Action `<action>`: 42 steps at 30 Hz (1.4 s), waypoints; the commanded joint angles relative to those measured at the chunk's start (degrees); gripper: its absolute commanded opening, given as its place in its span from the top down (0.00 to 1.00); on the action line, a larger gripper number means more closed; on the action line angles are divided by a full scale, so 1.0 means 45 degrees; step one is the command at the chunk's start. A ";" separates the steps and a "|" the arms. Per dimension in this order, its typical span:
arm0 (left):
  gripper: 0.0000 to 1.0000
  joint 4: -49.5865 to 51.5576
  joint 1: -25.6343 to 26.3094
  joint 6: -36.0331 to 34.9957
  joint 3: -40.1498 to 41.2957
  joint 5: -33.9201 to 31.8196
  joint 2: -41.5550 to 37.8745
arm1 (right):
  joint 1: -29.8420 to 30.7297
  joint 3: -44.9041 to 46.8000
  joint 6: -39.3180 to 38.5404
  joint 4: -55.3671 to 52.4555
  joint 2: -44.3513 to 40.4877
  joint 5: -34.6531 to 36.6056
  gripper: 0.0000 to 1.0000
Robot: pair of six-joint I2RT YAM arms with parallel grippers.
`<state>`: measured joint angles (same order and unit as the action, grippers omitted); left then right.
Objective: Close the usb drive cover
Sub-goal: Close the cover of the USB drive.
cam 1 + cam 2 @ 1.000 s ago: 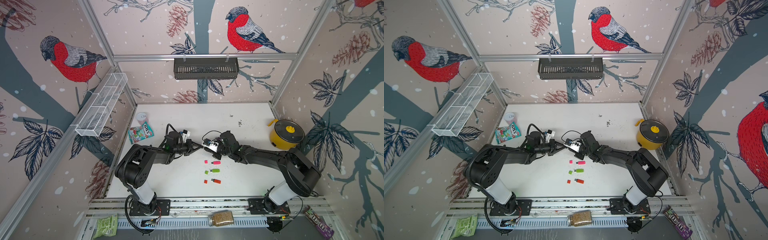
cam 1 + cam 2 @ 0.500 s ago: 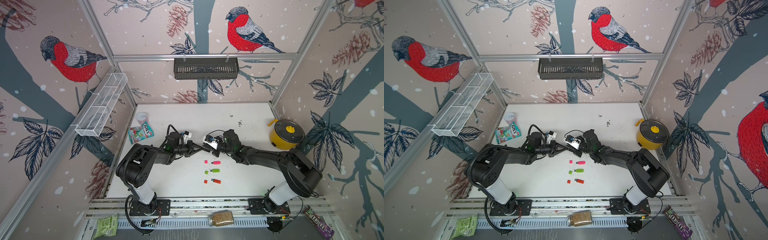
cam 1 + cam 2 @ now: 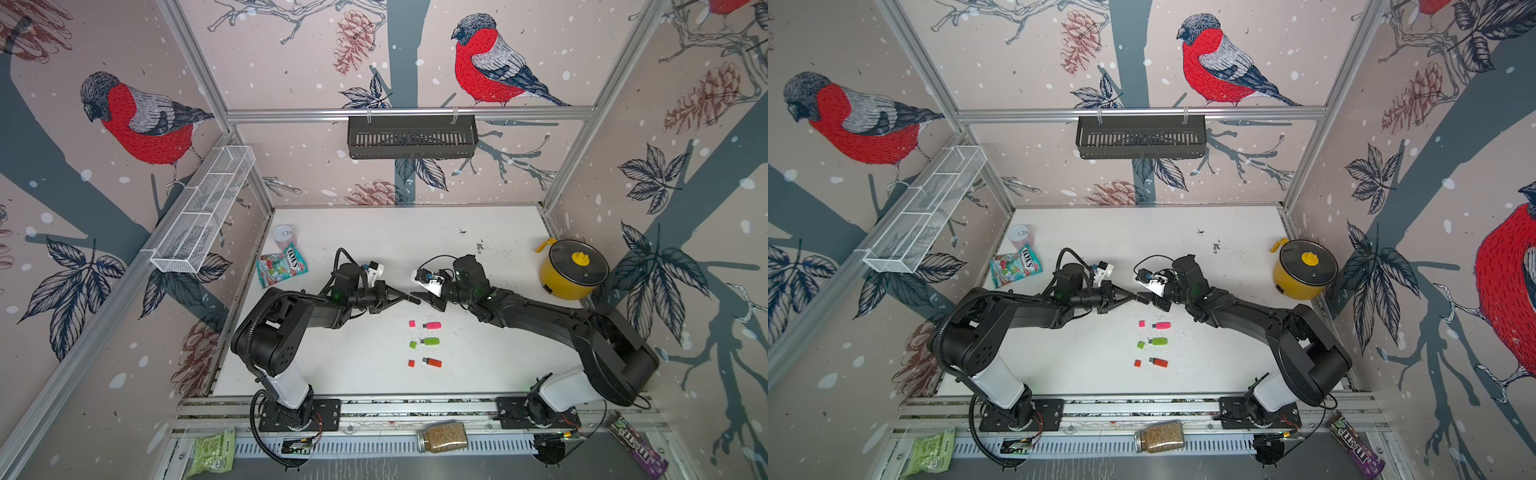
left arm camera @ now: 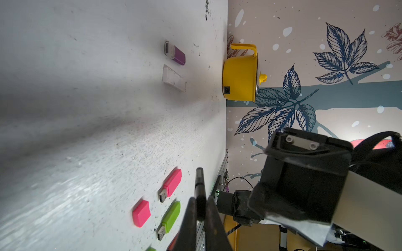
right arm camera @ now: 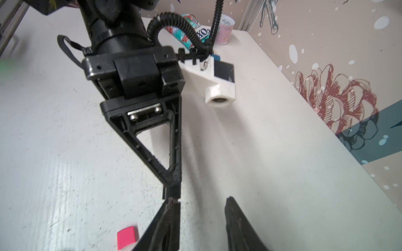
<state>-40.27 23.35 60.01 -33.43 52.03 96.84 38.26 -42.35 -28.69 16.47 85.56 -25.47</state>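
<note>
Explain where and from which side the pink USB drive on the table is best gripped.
Probably best: take the pink USB drive by its plastic body, across the two long sides, coming straight down from above. It lies flat, and its bare metal plug, facing the loose pink cap, should stay free.

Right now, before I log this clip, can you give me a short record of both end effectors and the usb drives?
left end effector: shut on slim black usb drive
right end effector: open, empty, tips facing that drive
pink plastic usb drive: connector bare, pink cap lying apart
green plastic usb drive: connector bare, green cap apart
orange-red plastic usb drive: connector bare, orange-red cap apart
black drive's cover: cannot tell whether on
</note>
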 commanded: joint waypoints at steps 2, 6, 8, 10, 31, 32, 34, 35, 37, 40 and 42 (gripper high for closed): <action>0.97 -0.0079 -0.0014 -0.0132 -0.0077 -0.0113 -0.0064 | -0.0027 -0.0045 -0.0599 -0.2305 -0.0071 -0.0040 0.56; 0.97 -0.0055 -0.0012 -0.0132 -0.0102 -0.0121 -0.0098 | -0.0011 -0.0042 -0.0455 -0.2389 0.0211 0.0363 0.54; 0.97 -0.0002 -0.0014 -0.0152 -0.0107 -0.0127 -0.0100 | 0.0008 -0.0256 -0.0421 -0.2433 0.0438 0.0278 0.54; 0.97 0.0022 -0.0013 -0.0170 -0.0107 -0.0140 -0.0132 | 0.0106 -0.0496 -0.0470 -0.2573 0.0767 0.0299 0.53; 0.97 0.0320 0.0025 -0.0293 -0.0207 -0.0058 -0.0162 | 0.0870 -0.1025 -0.0504 -0.1404 0.1750 0.1323 0.80; 0.97 0.0331 0.0025 -0.0308 -0.0197 -0.0039 -0.0149 | 0.0901 -0.1017 -0.0511 -0.1260 0.1739 0.1353 0.82; 0.97 0.0326 0.0025 -0.0308 -0.0207 -0.0031 -0.0122 | 0.0968 -0.0997 -0.0459 -0.1001 0.1714 0.1380 0.84; 0.97 0.0333 0.0044 -0.0308 -0.0192 -0.0016 -0.0096 | 0.0999 -0.0995 -0.0398 -0.0820 0.1710 0.1426 0.86; 0.97 0.0321 0.0064 -0.0308 -0.0208 0.0010 -0.0044 | 0.1130 -0.0961 -0.0318 -0.0490 0.1681 0.1448 0.88; 0.97 0.0323 0.0120 -0.0327 -0.0194 0.0022 0.0014 | 0.1233 -0.0816 -0.0160 0.0142 0.1566 0.1367 0.90; 0.97 0.0332 0.0171 -0.0346 -0.0205 0.0028 0.0034 | 0.1235 -0.0780 -0.0101 0.0419 0.1519 0.1257 0.91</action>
<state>-38.28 23.49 58.48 -34.00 50.92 96.75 43.33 -45.78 -29.93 10.72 93.14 -16.93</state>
